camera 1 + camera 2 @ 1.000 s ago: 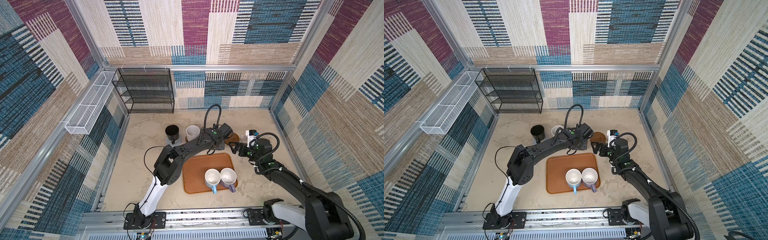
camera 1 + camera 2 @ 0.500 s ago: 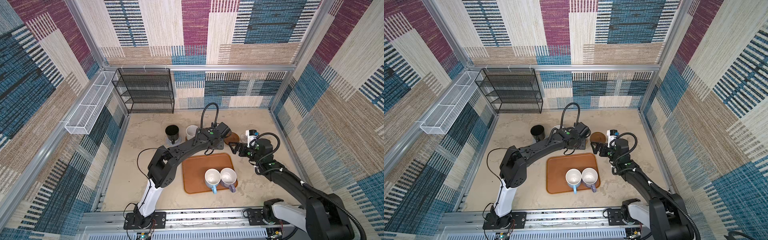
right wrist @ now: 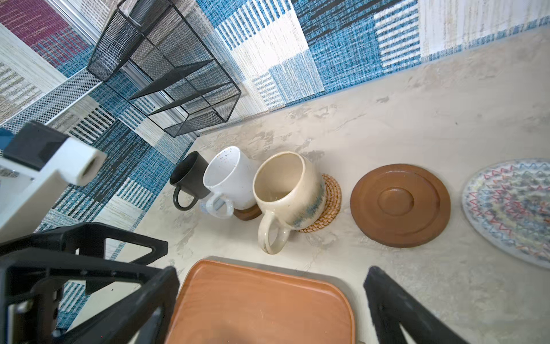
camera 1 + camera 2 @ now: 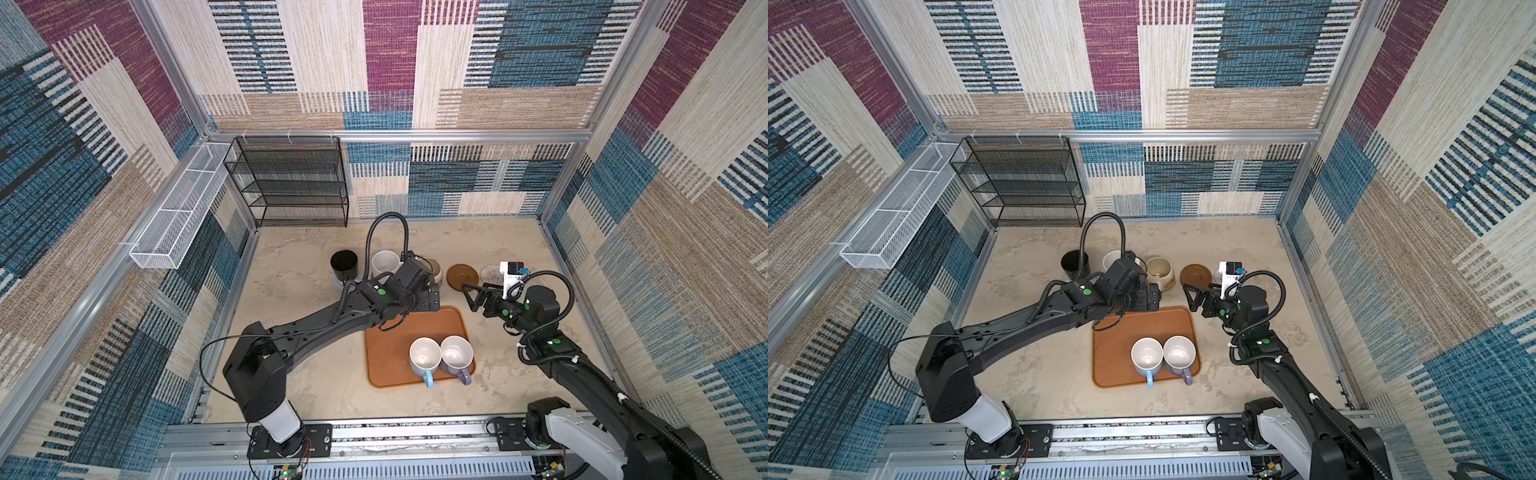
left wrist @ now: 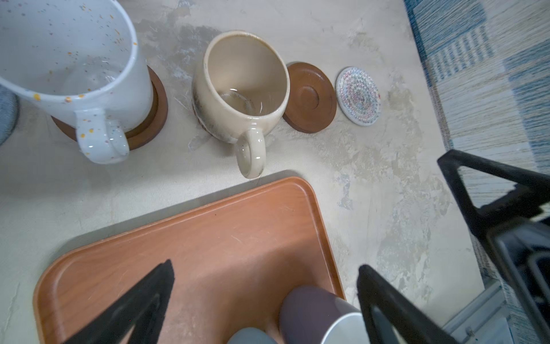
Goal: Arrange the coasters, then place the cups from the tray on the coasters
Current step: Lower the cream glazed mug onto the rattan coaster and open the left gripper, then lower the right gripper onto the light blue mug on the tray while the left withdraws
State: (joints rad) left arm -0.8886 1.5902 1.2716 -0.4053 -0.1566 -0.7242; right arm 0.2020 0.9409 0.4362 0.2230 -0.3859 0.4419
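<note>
The black cup (image 4: 344, 264), white cup (image 4: 384, 262) and beige cup (image 4: 1160, 272) stand in a row behind the tray (image 4: 390, 353). The beige cup (image 3: 285, 190) sits on the rattan coaster (image 3: 331, 202), the white cup (image 5: 68, 59) on a brown coaster (image 5: 154, 119). A bare brown coaster (image 3: 400, 205) and the patterned coaster (image 3: 512, 208) lie to their right. The light blue cup (image 4: 424, 355) and lavender cup (image 4: 456, 353) stand on the tray. My left gripper (image 5: 265, 265) hangs open over the tray's far edge, holding nothing. My right gripper (image 3: 270, 274) is open and holds nothing beside the tray's far right corner.
A black wire shelf (image 4: 291, 183) stands at the back left against the wall, and a white mesh basket (image 4: 178, 216) hangs on the left wall. The two grippers are close together near the tray's far right corner.
My left gripper has opened, let go of the beige cup on the rattan coaster and drawn back toward the tray. The right arm has risen a little.
</note>
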